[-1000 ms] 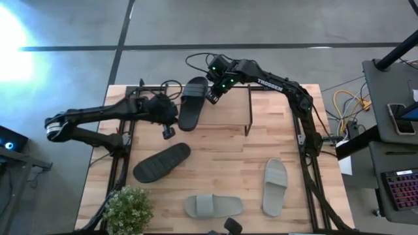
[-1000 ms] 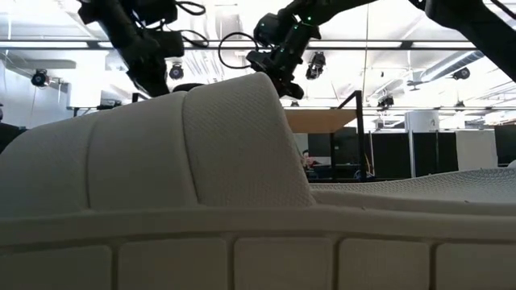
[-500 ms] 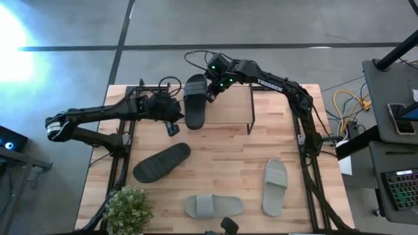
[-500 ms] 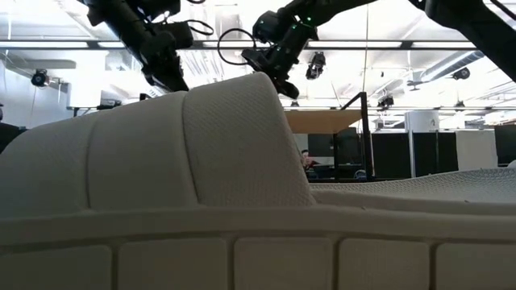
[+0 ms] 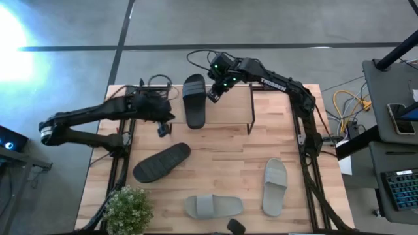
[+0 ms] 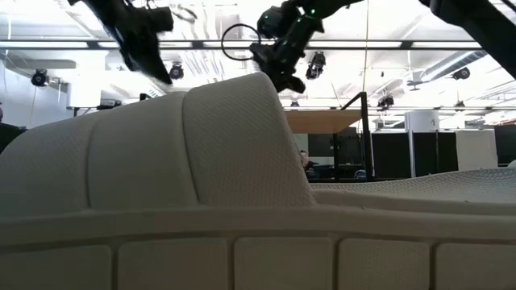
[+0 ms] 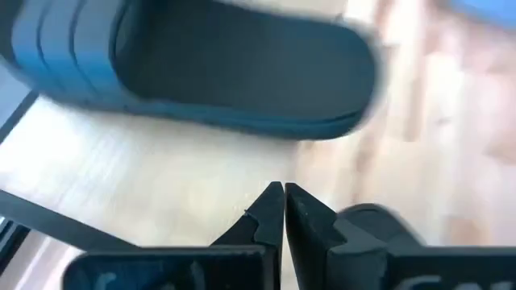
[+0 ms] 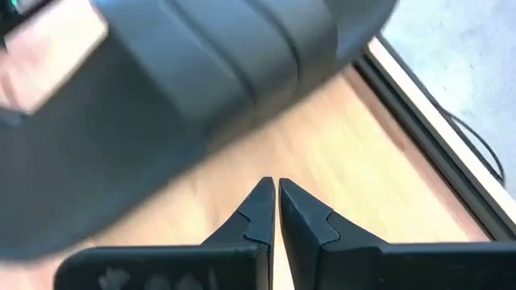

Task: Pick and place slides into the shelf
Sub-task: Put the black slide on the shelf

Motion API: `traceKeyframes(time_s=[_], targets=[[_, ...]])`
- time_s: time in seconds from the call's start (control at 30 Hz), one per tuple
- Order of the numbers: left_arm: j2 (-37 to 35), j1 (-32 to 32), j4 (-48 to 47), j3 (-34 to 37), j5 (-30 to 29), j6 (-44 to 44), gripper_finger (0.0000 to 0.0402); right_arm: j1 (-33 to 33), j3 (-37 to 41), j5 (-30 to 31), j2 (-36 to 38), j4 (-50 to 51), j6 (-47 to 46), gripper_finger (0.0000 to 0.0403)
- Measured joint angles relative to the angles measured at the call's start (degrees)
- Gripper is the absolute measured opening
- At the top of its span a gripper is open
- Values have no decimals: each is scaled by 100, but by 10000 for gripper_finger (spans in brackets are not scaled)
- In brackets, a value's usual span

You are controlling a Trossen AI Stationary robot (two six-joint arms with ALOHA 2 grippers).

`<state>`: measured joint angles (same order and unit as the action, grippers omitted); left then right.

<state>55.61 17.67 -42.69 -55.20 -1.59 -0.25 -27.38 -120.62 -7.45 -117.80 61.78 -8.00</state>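
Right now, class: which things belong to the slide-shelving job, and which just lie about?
Job: black slide on shelf; black slide on table; two grey-green slides; shelf; left gripper; right gripper.
Lying about: plant; cables.

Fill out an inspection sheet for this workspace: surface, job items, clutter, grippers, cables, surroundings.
Surface: light wood tabletop, black frame along its sides.
Job's things: one black slide lies on the shelf at the far edge; second black slide on the table on the left; two pale grey-green slides at the near side.
Clutter: small potted plant at the near left corner.
Grippers: left gripper shut, empty, just left of the shelf; right gripper shut, empty, beside the shelved slide.
Cables: black loops behind the shelf; yellow cables on the floor at right.
Surroundings: grey floor, desk with keyboard at right; a person in the background.
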Motion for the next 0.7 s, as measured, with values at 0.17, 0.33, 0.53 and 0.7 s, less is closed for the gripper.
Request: traceKeyframes(time_s=[0.17,0.33,0.53,0.7], targets=[[-732,-173,39,-127,638,-398,0,118,0,56,228,560,44,13],[-1268,-407,5,-5,1126,-595,0,486,34,65,578,918,-66,23],[-1434,-759,-615,181,2133,-1120,0,1262,177,747,956,1374,-604,83],[-1387,-1211,-1660,193,2107,-951,0,1930,372,1650,1158,1848,-1421,136]])
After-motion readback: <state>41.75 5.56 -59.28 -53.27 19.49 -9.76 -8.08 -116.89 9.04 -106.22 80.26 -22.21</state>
